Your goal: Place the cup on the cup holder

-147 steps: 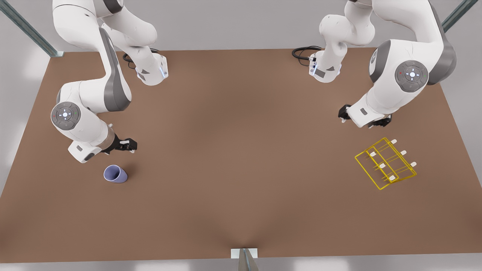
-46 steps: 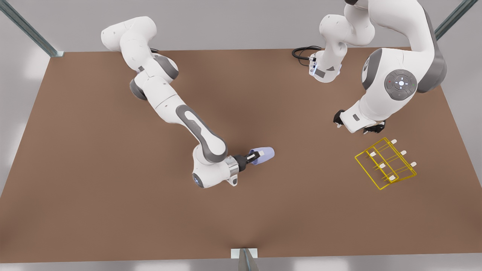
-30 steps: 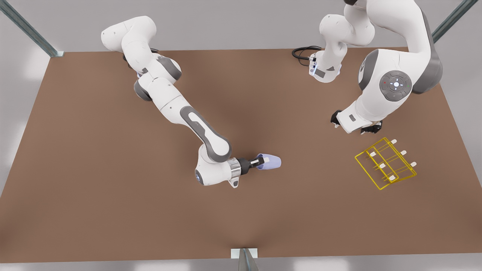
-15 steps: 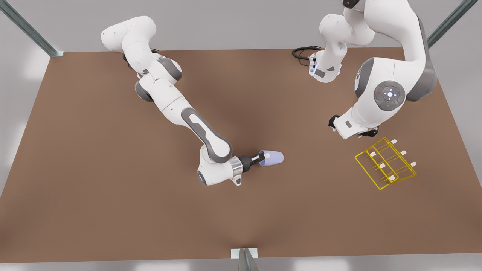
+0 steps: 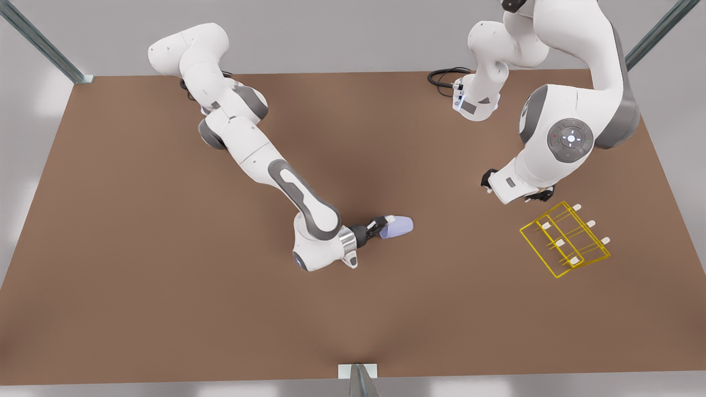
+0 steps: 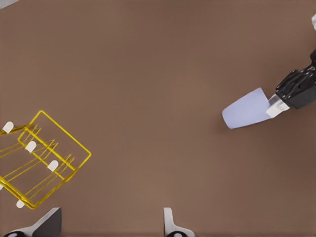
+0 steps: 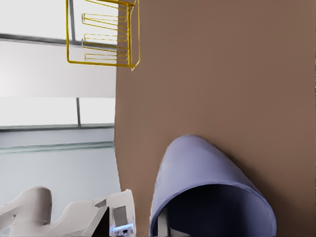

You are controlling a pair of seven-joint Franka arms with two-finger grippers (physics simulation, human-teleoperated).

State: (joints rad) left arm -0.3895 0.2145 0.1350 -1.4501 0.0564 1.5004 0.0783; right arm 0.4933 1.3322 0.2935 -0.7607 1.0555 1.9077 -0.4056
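The lavender cup point(image 5: 400, 227) is on its side near the table's middle, rim toward the wrist and base toward the front view's right. My right gripper point(image 5: 383, 225) is partly open at its rim, one finger inside the cup. The cup point(image 7: 197, 168) fills the near part of the right wrist view. The left wrist view shows the cup point(image 6: 245, 109) and that gripper point(image 6: 279, 104) farther off. The yellow wire cup holder point(image 5: 560, 242) stands at the front view's right, apart from the cup. My left gripper point(image 5: 513, 187) hovers open just behind the cup holder point(image 6: 64, 131).
A brown table point(image 5: 165, 309) carries everything. A black cable point(image 5: 441, 76) coils at the back edge by one arm's base. Metal frame posts stand at the back corners, and a bracket point(image 5: 357, 372) sits at the front edge. The cup holder point(image 7: 103, 37) stands past the cup in the right wrist view.
The cup was picked up from the front view's left and carried to the middle. In the last second it shifted slightly right and turned. The left arm lowered a little toward the holder.
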